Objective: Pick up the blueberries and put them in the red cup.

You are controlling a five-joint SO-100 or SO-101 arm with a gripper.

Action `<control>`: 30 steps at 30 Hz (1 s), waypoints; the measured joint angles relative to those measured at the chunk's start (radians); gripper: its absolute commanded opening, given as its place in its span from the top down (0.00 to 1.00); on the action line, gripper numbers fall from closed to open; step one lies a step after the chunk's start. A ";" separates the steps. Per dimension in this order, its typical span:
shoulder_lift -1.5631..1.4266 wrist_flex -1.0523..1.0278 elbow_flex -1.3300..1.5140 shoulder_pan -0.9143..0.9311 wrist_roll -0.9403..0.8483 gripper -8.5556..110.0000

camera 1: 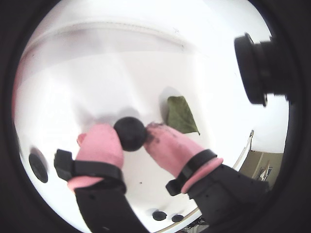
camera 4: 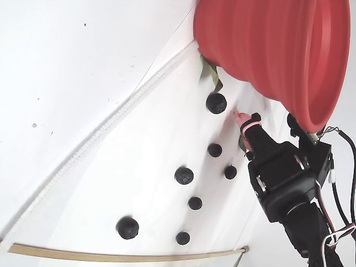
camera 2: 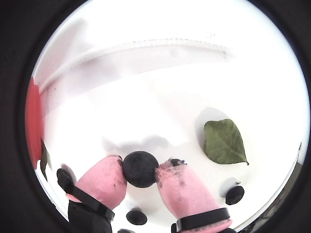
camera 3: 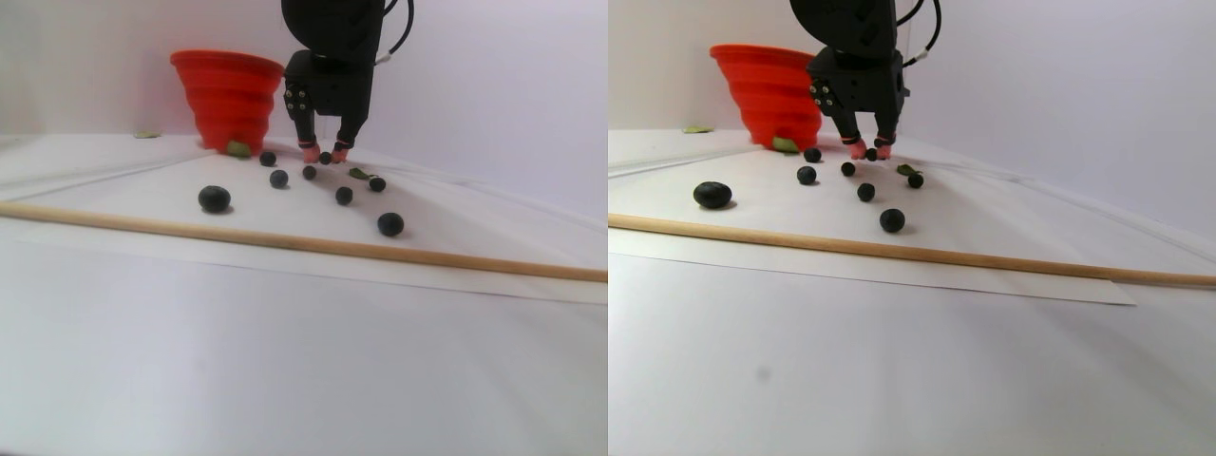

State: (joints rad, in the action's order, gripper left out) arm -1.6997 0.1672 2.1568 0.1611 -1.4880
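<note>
- The worktop (camera 3: 285,380) is plain white under a sheet of white paper, with a pale wall close behind it in the stereo pair view.
- A thin wooden stick (camera 3: 313,245) lies along the paper's near edge, and in the fixed view a white cord (camera 4: 105,130) runs diagonally across the surface.
- The red cup (camera 3: 226,95) stands at the back by the wall, with a green leaf (camera 3: 238,148) at its base.
- The claw (camera 1: 131,138) is down at the paper, its pink-tipped fingers (camera 1: 99,145) pinching one dark berry (camera 1: 130,132) between them.
- Just beyond it lies another leaf (camera 2: 224,141).
- The loose blueberries (camera 4: 184,176) are scattered between cup and stick, well apart from each other.
- In front of the stick, the near worktop lies bare.
</note>
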 measured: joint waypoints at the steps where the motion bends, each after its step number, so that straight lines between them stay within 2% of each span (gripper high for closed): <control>1: -0.009 -0.008 0.000 0.000 0.000 0.84; 30: -0.270 -0.190 0.060 0.020 -0.034 0.84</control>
State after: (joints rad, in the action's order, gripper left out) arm -1.9696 -0.0230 2.2166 0.1810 -1.5217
